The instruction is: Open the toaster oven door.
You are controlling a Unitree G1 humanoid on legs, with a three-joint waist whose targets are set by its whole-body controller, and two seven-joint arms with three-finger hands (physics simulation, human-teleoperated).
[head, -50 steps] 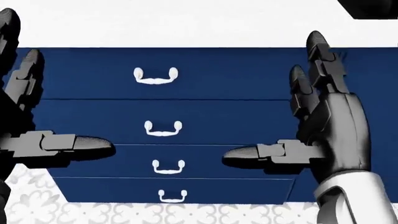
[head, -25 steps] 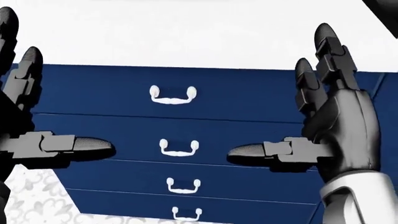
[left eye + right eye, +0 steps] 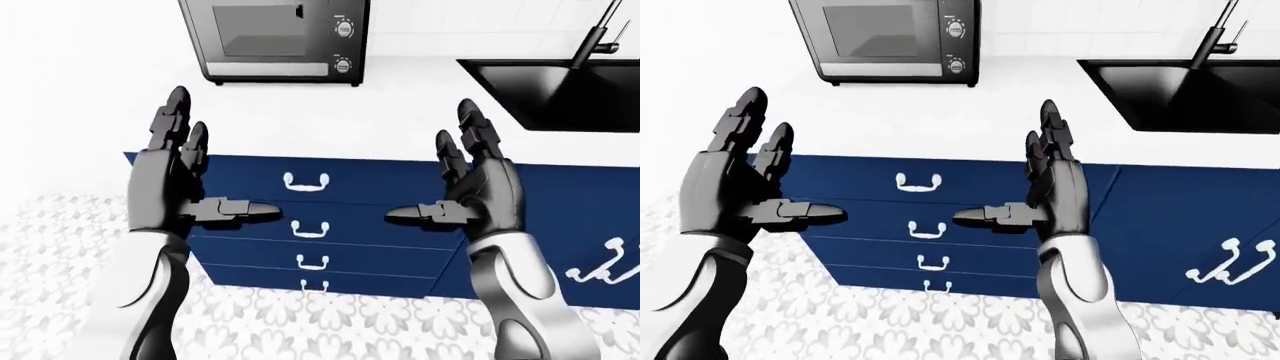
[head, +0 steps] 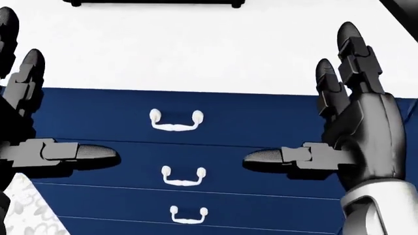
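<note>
The dark grey toaster oven (image 3: 272, 39) stands on the white counter (image 3: 300, 112) at the top of the left-eye view, its glass door (image 3: 260, 34) shut and two knobs (image 3: 344, 30) on its right. It also shows in the right-eye view (image 3: 885, 41). My left hand (image 3: 190, 176) and right hand (image 3: 455, 176) are both open and empty, palms facing each other, held below the counter edge and well short of the oven. In the head view only the oven's bottom edge (image 4: 153, 3) shows.
Blue drawers with white handles (image 3: 306, 181) stack under the counter. A black sink (image 3: 560, 86) with a faucet (image 3: 600, 34) lies at the right. A blue cabinet door with a white handle (image 3: 605, 262) is at the lower right. Patterned floor tiles (image 3: 300, 322) lie below.
The whole head view has shifted: the drawers slid down in the picture and the oven's bottom edge came in at the top. My hands keep the same open pose.
</note>
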